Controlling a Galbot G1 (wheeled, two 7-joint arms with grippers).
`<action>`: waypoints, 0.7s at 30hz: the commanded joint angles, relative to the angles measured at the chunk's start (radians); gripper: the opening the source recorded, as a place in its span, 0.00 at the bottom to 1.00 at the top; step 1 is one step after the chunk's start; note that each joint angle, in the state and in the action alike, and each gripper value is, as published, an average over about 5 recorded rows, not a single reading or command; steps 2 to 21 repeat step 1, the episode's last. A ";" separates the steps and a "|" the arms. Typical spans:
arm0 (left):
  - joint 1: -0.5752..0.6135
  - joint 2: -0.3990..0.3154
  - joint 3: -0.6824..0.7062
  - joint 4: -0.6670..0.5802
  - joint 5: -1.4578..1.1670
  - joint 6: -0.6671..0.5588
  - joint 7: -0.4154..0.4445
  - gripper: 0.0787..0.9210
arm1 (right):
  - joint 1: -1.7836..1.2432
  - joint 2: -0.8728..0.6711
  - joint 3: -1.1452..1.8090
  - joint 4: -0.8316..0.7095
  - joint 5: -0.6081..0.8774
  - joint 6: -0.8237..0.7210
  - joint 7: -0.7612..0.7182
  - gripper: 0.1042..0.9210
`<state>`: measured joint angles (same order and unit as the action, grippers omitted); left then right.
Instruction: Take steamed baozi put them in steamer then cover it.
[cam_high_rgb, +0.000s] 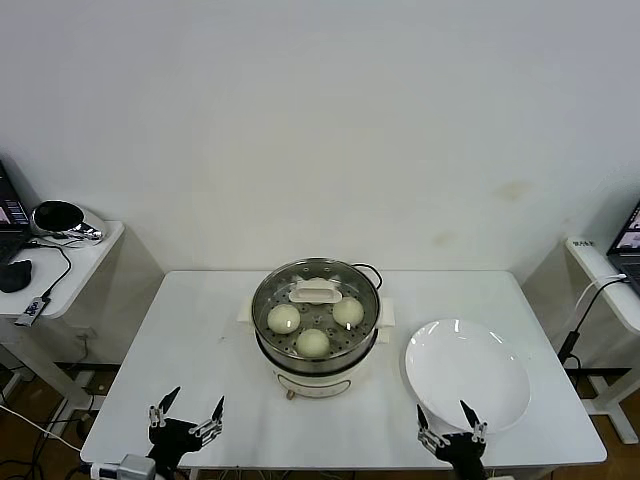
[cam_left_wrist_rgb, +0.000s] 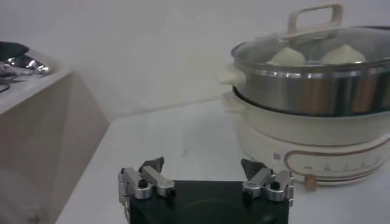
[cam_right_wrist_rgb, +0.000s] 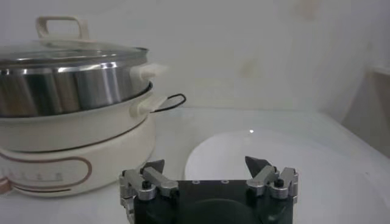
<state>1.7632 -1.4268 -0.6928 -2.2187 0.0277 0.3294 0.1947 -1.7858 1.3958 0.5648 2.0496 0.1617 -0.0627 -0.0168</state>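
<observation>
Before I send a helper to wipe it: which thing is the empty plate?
On the white table, look beside the lidded steamer, toward the robot's right. The plate lies there, flat, white and bare, just ahead of the open right gripper.

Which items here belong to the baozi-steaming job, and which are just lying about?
Job:
steamer
glass lid, already on
baozi, three visible inside
white plate, empty
left gripper and right gripper, both open at the table's near edge

Lying about:
side table
black mouse
</observation>
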 joint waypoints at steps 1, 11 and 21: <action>0.035 -0.004 0.000 -0.030 0.028 -0.004 0.015 0.88 | -0.032 0.011 -0.013 0.013 -0.025 -0.005 -0.013 0.88; 0.035 -0.004 0.000 -0.030 0.028 -0.004 0.015 0.88 | -0.032 0.011 -0.013 0.013 -0.025 -0.005 -0.013 0.88; 0.035 -0.004 0.000 -0.030 0.028 -0.004 0.015 0.88 | -0.032 0.011 -0.013 0.013 -0.025 -0.005 -0.013 0.88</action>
